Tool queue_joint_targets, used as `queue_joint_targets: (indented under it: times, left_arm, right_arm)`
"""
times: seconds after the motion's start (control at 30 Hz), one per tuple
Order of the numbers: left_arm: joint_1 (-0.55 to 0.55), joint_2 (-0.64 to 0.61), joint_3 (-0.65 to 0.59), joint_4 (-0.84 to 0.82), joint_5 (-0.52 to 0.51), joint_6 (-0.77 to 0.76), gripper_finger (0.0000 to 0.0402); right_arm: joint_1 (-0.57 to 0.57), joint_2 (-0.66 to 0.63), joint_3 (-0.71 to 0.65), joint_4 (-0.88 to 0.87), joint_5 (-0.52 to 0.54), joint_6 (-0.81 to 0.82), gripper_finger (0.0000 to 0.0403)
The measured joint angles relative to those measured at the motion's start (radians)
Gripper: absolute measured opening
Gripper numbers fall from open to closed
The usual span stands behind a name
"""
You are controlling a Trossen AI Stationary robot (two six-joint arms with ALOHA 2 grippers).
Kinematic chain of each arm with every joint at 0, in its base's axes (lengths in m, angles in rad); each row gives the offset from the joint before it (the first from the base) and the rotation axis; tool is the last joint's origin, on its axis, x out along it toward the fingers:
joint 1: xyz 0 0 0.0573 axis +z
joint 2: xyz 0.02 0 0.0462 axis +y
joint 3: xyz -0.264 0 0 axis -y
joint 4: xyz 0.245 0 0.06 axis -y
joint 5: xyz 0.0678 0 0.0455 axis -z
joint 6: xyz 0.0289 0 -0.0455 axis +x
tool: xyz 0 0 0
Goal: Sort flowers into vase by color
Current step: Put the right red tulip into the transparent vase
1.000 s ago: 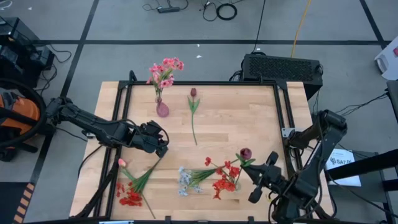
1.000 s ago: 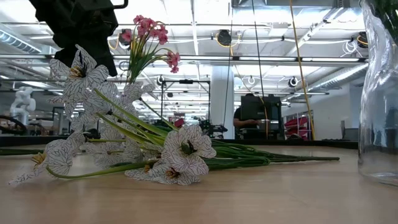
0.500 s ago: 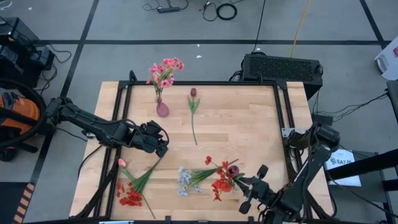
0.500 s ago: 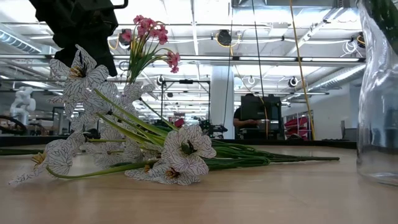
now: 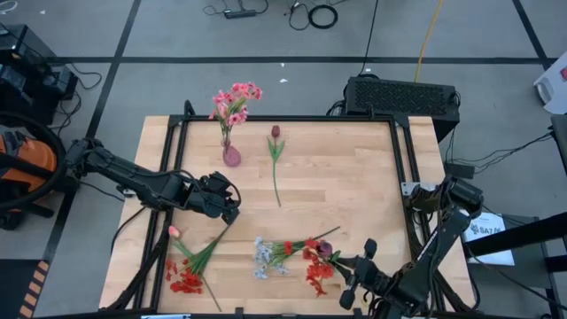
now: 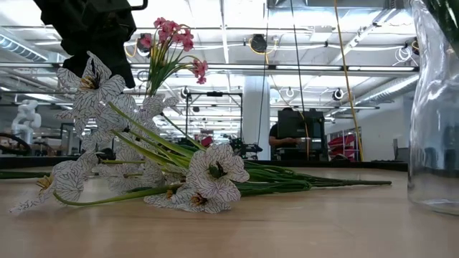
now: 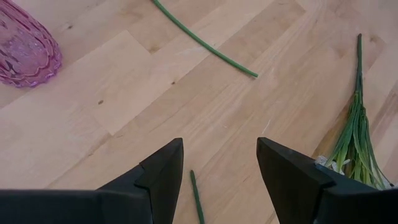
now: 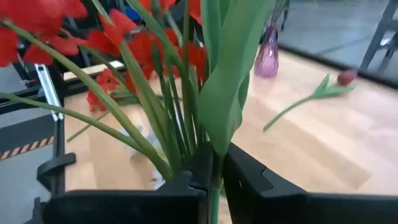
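A wooden table [image 5: 354, 168] carries the pink vase [image 5: 231, 157], a maroon tulip [image 5: 275, 159], and flower sprays [image 5: 190, 266].

The setting is a robotics lab or industrial workshop hall. Indicators:

- A wooden worktop [image 5: 354, 177] bounded by a black metal frame [image 5: 403, 177] stands on a grey concrete floor [image 5: 177, 80] marked with dark lines.
- Loose cables [image 5: 314, 13] lie on the floor; a black perforated equipment case [image 5: 401, 96] sits at the worktop's far edge.
- The low view shows a high open ceiling with strip lighting [image 6: 222, 14], exposed ducting, a white column [image 6: 254, 115], and a person at a monitor [image 6: 301, 129].
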Motion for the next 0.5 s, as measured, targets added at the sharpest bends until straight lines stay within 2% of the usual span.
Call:
queue_joint_targets:
  times: [0.2, 0.33, 0.5]
  left_arm:
    - [0.000, 0.000, 0.000, 0.000, 0.001, 0.000, 0.0210]
    - [0.000, 0.000, 0.000, 0.000, 0.003, 0.000, 0.0210]
    - [0.000, 0.000, 0.000, 0.000, 0.006, 0.001, 0.0210]
  right_arm:
    - [-0.003, -0.051, 0.000, -0.004, -0.103, 0.031, 0.0038]
    - [-0.005, -0.096, 0.000, -0.017, -0.117, 0.024, 0.0067]
    - [-0.019, -0.130, 0.000, -0.032, -0.216, 0.018, 0.0110]
